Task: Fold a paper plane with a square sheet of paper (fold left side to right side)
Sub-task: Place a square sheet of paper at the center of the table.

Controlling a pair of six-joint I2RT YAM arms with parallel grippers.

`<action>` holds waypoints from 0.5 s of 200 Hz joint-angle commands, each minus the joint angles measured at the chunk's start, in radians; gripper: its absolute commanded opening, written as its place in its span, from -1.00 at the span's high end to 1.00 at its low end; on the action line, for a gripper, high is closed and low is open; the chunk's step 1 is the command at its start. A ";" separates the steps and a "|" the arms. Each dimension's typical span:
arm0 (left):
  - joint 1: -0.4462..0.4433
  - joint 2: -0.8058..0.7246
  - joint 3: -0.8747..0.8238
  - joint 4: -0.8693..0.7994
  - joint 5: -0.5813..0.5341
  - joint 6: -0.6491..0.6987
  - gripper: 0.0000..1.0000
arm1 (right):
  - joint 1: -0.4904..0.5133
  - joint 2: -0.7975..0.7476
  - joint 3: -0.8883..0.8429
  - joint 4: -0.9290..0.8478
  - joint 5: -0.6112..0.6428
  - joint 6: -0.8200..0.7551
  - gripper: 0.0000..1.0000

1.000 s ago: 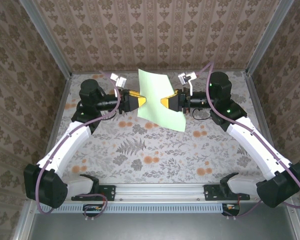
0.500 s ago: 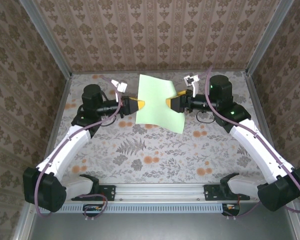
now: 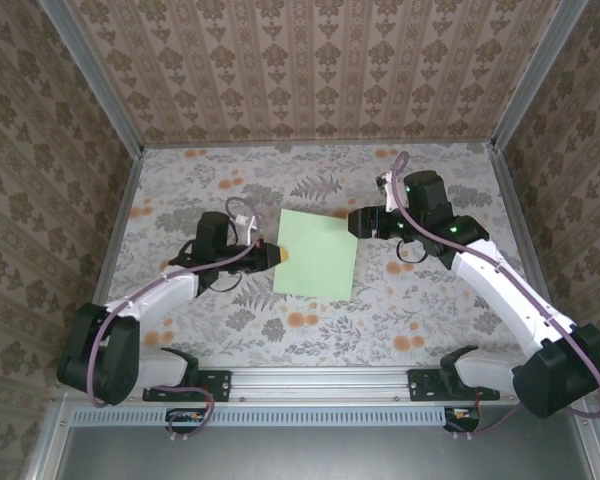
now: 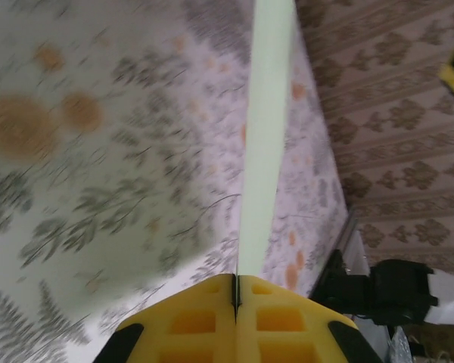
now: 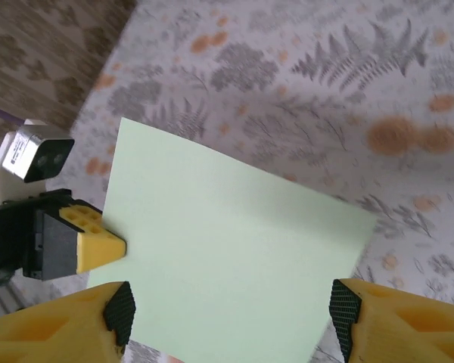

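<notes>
First fold pending. Left gripper (image 3: pixel 281 256) clamps paper (image 3: pixel 316 254) at left edge; right gripper (image 3: pixel 353 222) agape, empty, by paper's far-right corner. Next, likely: swing left edge over to right.

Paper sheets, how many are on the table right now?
1. The pale-green sheet is in the middle of the table, its left edge pinched in the left gripper. The right gripper, fingers open, is by its upper right corner. Anything beneath it would be hidden.

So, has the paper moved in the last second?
Yes: the paper went away from the back wall, toward the near rail, down near the table.
</notes>
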 commanded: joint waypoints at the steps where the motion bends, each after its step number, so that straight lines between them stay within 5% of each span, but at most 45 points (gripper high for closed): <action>1: -0.004 0.042 -0.032 0.002 -0.071 -0.047 1.00 | -0.001 0.050 -0.051 0.001 0.041 0.090 -0.22; 58: -0.006 0.120 0.010 -0.160 -0.138 0.021 1.00 | 0.066 0.227 -0.138 0.118 0.033 0.230 0.46; 100: -0.004 0.125 0.048 -0.233 -0.148 0.046 1.00 | 0.130 0.381 -0.119 0.175 0.041 0.282 0.68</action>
